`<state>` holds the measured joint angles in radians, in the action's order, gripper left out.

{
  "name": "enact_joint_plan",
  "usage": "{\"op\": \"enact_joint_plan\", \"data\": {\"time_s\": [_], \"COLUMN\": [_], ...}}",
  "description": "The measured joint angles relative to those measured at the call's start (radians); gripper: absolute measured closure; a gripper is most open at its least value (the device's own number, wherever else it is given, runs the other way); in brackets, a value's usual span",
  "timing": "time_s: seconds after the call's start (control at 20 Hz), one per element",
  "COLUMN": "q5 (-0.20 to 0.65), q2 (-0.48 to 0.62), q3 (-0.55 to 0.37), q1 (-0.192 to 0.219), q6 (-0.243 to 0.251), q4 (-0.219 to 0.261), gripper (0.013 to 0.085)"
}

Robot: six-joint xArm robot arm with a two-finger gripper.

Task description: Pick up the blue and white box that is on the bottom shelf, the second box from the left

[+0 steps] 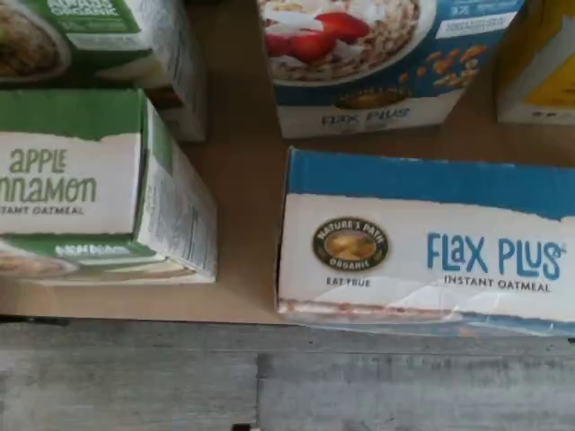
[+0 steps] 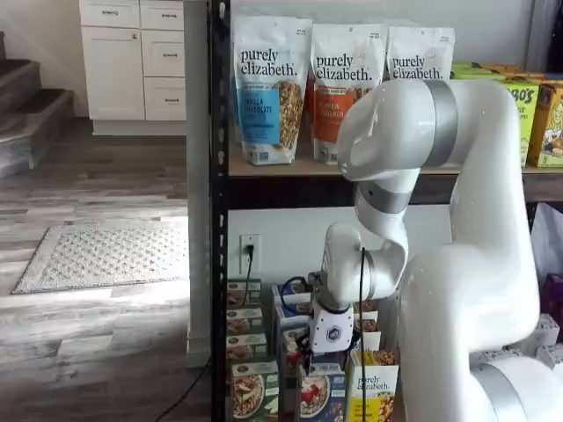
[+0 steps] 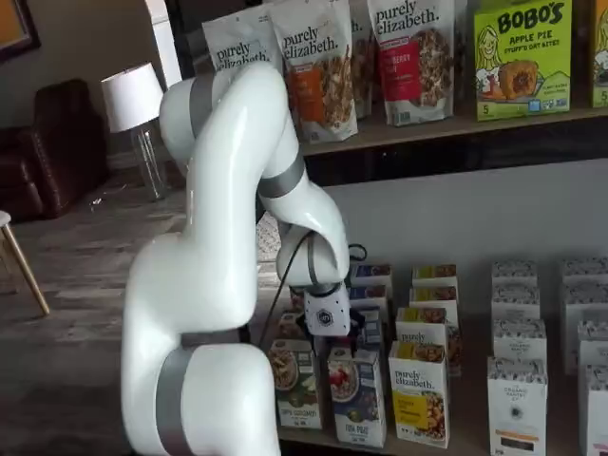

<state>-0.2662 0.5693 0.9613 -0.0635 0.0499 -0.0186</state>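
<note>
The blue and white box point(image 1: 422, 256) stands in the front row of the bottom shelf point(image 1: 244, 224). The wrist view looks down on its white top with a blue band, lettered "Flax Plus". Its front with a cereal bowl shows in both shelf views point(image 2: 319, 393) point(image 3: 357, 397). My gripper point(image 2: 318, 359) point(image 3: 350, 340) hangs just above this box, white body down. Its black fingers barely show, but a gap stands between them. Nothing is held.
A green-and-white carton point(image 1: 85, 184) point(image 3: 295, 382) stands beside the blue one, a yellow carton point(image 1: 539, 63) point(image 3: 419, 396) on the other side. A second blue carton point(image 1: 368, 63) stands behind. Grey wood floor point(image 1: 269, 382) lies past the shelf edge. Granola bags point(image 2: 268, 88) and Bobo's boxes fill the upper tier.
</note>
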Motion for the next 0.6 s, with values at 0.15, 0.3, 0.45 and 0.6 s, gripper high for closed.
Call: {"op": "enact_joint_plan", "data": {"time_s": [0.15, 0.3, 0.45, 0.6], "q5": [-0.014, -0.016, -0.015, -0.016], "q2": [0.032, 0.066, 0.091, 0.114], "q3": [0.040, 0.078, 0.105, 0.134], "q1": [0.007, 0.013, 0.018, 0.023], "q6": [0.008, 0.011, 0.025, 0.054], "q4": [0.015, 0.025, 0.045, 0.080], "gripper": [0.0130, 0.0130, 0.0130, 0.0130]}}
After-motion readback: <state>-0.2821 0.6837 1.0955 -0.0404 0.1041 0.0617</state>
